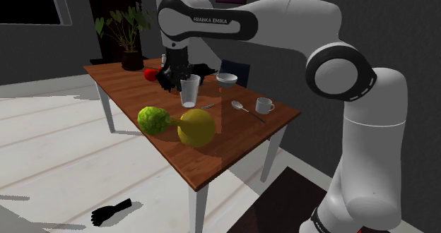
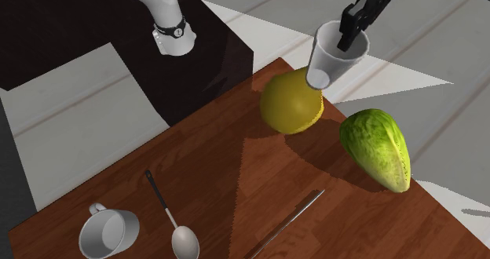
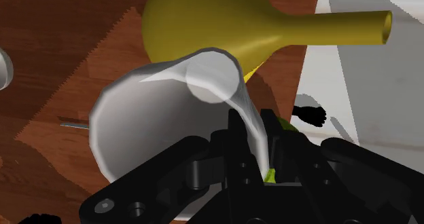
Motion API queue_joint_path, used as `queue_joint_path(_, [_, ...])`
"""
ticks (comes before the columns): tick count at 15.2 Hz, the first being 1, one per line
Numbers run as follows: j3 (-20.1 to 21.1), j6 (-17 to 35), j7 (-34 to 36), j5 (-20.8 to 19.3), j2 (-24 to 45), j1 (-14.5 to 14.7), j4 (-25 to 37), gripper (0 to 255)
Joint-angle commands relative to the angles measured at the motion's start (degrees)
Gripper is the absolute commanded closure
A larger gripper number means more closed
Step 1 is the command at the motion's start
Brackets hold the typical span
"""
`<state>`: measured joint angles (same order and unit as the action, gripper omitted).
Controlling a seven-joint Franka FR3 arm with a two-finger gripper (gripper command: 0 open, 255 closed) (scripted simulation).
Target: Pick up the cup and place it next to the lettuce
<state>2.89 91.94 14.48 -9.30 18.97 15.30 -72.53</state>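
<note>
I see tool (image 2: 345, 36) gripping cup (image 2: 328, 63) wall, lifted off desk (image 2: 204, 155) nr edge, by vase (image 2: 289, 102); 1 cup, 1 vase, 1 lettuce (image 2: 378, 147), 1 mug (image 2: 108, 234).

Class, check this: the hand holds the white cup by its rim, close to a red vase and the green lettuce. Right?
Not quite. The vase is yellow, not red, as the second exterior view shows. Otherwise right: the hand holds the white cup by its rim, close to the green lettuce.

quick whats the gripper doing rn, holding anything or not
Gripper: jaws closed on the rim of the white cup, holding it.
</note>
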Motion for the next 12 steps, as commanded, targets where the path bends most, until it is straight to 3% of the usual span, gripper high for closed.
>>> queue_joint_path(1, [0.63, -1.57, 1.97, -0.35, 2.39, 1.58, 3.68, 255])
queue_joint_path(3, [1.37, -3.8, 4.36, -0.86, 5.79, 3.73, 8.9, 255])
queue_joint_path(12, [1.35, 4.23, 5.41, -0.76, 3.7, 3.32, -1.28, 255])
